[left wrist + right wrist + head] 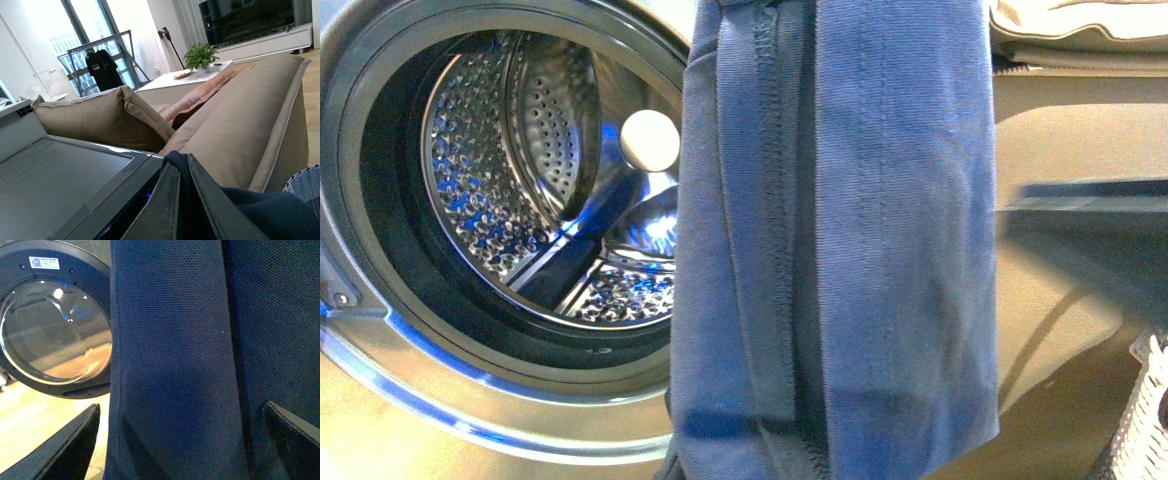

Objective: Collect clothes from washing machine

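Slate-blue clothes [840,240] hang clamped in left fingers [162,210], passing between wide-apart right fingers [65,450].

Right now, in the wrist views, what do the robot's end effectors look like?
The left end effector has two flat, dark grey fingers with straight edges, narrowing toward the tips. The right end effector has black, wedge-shaped fingers. No cables or markings show.

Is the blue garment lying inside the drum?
No, the clothes hang in front of the washing machine, outside its drum.
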Motion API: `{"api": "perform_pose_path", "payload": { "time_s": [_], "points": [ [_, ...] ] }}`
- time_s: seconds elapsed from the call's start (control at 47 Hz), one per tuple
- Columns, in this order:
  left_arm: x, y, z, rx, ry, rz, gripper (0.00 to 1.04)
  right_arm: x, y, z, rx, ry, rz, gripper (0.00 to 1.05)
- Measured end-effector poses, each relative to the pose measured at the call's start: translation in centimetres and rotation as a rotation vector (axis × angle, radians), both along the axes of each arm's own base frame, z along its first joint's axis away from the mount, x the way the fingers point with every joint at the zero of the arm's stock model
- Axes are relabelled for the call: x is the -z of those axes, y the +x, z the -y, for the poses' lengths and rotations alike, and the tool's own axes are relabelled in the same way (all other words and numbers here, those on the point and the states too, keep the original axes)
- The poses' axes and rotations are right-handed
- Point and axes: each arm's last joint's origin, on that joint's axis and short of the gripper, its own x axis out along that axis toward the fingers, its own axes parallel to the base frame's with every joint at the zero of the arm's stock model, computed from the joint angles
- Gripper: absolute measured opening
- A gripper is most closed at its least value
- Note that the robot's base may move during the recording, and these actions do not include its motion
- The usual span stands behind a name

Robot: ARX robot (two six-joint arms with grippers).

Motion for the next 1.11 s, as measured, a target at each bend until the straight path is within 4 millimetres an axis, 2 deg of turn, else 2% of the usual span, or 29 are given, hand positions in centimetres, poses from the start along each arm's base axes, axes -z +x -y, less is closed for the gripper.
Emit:
{"api": "perform_pose_path", "payload": {
  "time_s": [0.277, 0.468, 0.618, 0.852, 1.107],
  "points": [
    [0.0, 0.0, 0.0, 0.000, 0.000, 0.000, 0.06, 0.3, 2.6, -2.1, -0.056, -0.004, -0.023, 0.97],
    [0.0, 0.0, 0.0, 0.000, 0.000, 0.000, 0.06, 0.4, 5.5, -5.1, -0.050, 0.011, -0.015, 0.97],
    [0.0, 0.0, 0.0, 0.000, 0.000, 0.000, 0.06, 0.3, 6.7, -7.3, -0.022, 0.019, -0.002, 0.97],
    [0.0, 0.0, 0.0, -0.001, 0.000, 0.000, 0.06, 0.7, 8.8, -10.1, 0.144, 0.043, 0.018, 0.97],
    [0.0, 0.0, 0.0, -0.001, 0.000, 0.000, 0.06, 0.7, 9.1, -10.8, 0.316, 0.092, 0.074, 0.97]
  ]
}}
